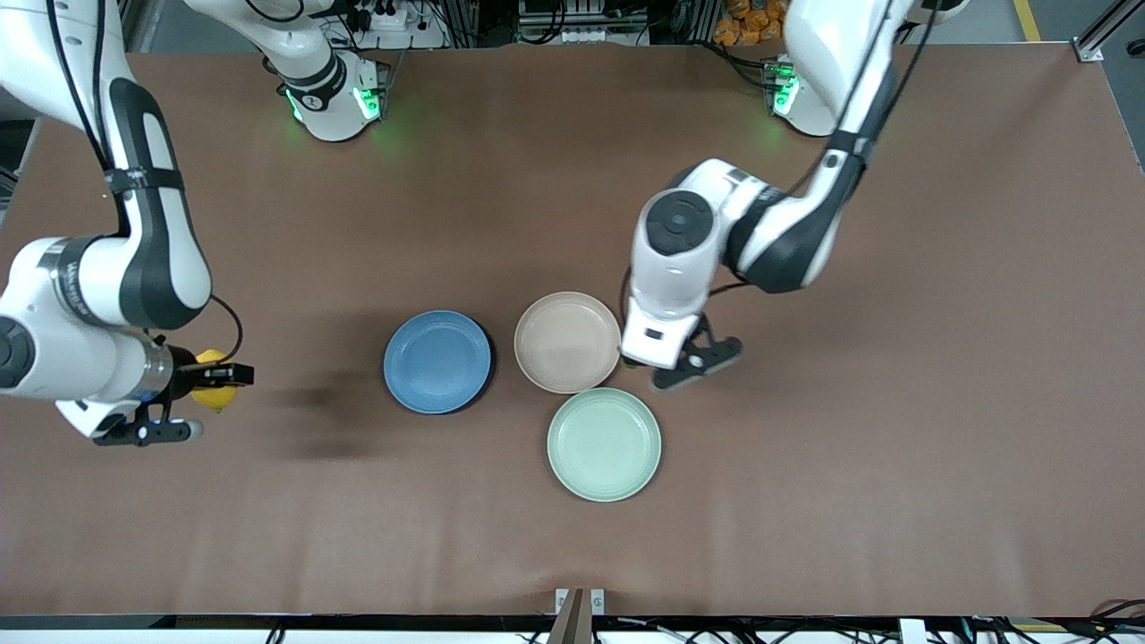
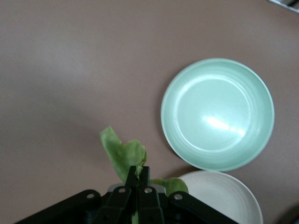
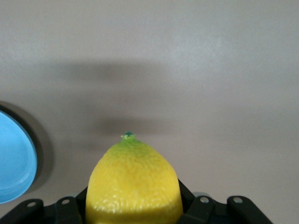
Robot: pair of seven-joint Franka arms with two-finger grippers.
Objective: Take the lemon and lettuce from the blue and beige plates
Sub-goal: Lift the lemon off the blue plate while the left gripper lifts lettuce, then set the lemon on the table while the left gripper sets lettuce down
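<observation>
— What do we see in the plates?

— Nothing in any of the three. The blue plate [image 1: 437, 361] sits toward the right arm's end of the table, the beige plate [image 1: 567, 342] just beside it, and the mint-green plate [image 1: 604, 444] lies nearer the front camera, its rim almost touching the beige one. All three show only bare bottoms.

— Then where do we find the lemon?

— In the air. The right gripper [image 1: 215, 381] is clenched on the lemon [image 1: 213, 380] over bare brown table [image 1: 894, 447], well apart from the blue plate, toward the right arm's end. In the right wrist view we see the fruit's yellow skin and greenish tip filling the space between the fingers.

— And the lettuce?

— We see it best in the left wrist view — the left gripper [image 2: 138, 173] pinches the lettuce [image 2: 122, 154], its fingers closed tight on the crumpled leaf. The gripper hangs over the table just beside the beige plate, on the side toward the left arm's end.
</observation>
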